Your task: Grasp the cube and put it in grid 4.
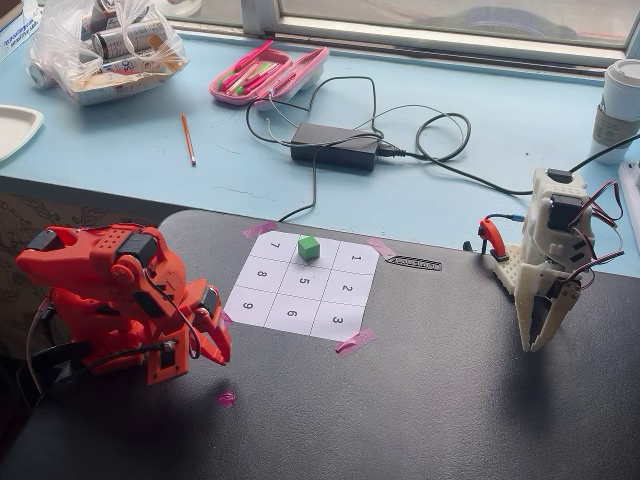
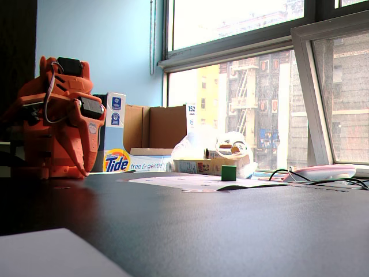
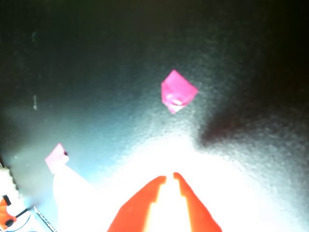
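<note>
The orange arm's hand (image 1: 215, 350) sat folded low, fingers nearly together, holding nothing; the cube (image 1: 309, 248) rested on the sheet's top-middle cell, grid 4 (image 1: 309, 262). Job done, I judged; no reach across needed

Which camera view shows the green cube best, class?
A fixed view from above: the cube sits clearly in a far-row cell between cells 7 and 1. The low fixed view shows it small, side-on. The wrist view misses it entirely.
</note>
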`<act>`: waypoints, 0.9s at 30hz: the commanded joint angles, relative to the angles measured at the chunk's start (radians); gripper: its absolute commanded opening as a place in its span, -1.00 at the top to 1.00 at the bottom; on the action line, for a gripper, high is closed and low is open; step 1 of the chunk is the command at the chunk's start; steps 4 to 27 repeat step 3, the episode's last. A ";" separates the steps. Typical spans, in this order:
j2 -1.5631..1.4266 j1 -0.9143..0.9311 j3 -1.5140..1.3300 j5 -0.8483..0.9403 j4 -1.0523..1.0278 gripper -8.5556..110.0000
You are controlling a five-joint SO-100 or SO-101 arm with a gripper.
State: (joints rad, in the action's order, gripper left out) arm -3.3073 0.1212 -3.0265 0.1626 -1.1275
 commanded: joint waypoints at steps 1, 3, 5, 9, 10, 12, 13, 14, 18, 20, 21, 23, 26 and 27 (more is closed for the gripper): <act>0.005 -0.006 0.000 0.003 -0.009 0.85; 0.005 -0.006 0.000 0.003 -0.009 0.85; 0.005 -0.006 0.000 0.003 -0.009 0.85; 0.005 -0.006 0.000 0.003 -0.009 0.85; 0.005 -0.006 0.000 0.003 -0.009 0.85; 0.005 -0.006 0.000 0.003 -0.009 0.85; 0.005 -0.006 0.000 0.003 -0.009 0.85; 0.005 -0.006 0.000 0.003 -0.009 0.85; 0.005 -0.006 0.000 0.003 -0.009 0.85; 0.005 -0.006 0.000 0.003 -0.009 0.85; 0.005 -0.006 0.000 0.003 -0.009 0.85; 0.005 -0.006 0.000 0.003 -0.009 0.85; 0.005 -0.006 0.000 0.003 -0.009 0.85; 0.005 -0.006 0.000 0.003 -0.009 0.85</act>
